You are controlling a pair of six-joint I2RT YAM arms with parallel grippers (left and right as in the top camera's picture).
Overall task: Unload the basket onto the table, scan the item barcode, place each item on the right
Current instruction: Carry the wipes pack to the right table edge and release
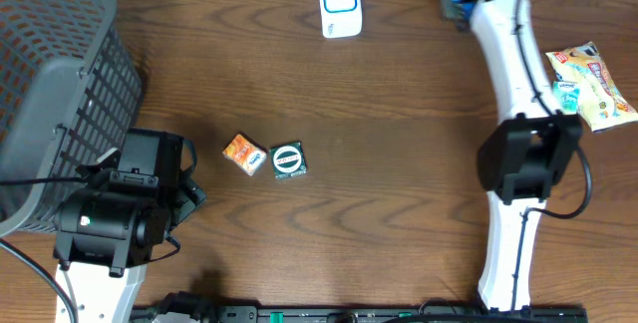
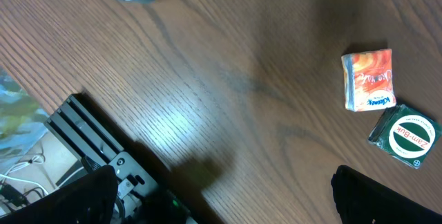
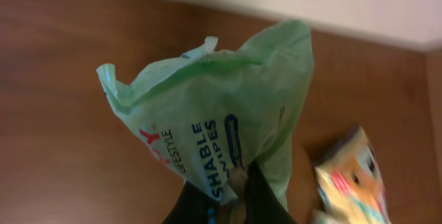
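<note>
A: Where is the item, and how is it held?

B: The wipes pack (image 3: 221, 113) is gripped at its lower end by the right pincer (image 3: 237, 195), which is clenched on it. It is carried above the far right part of the tabletop (image 1: 399, 114). Its long axis runs straight out from the pincer, past the fingertips.

A: And the scanner (image 1: 340, 4)?

B: It is seen at the far edge, near the middle, to the left of the held pack. A rightward carry is judged to be needed, with the pack set down by the snack bag. The right arm is the nearer one. The left pincer (image 2: 235, 198) is released and empty, at the near left beside the basket (image 1: 50, 84).

A: What is given by one view only?

B: The scanner is shown overhead alone. The grip and the print are shown only by the right wrist view, where no barcode can be made out and a snack bag (image 3: 349, 175) is glimpsed beside the pack.
</note>
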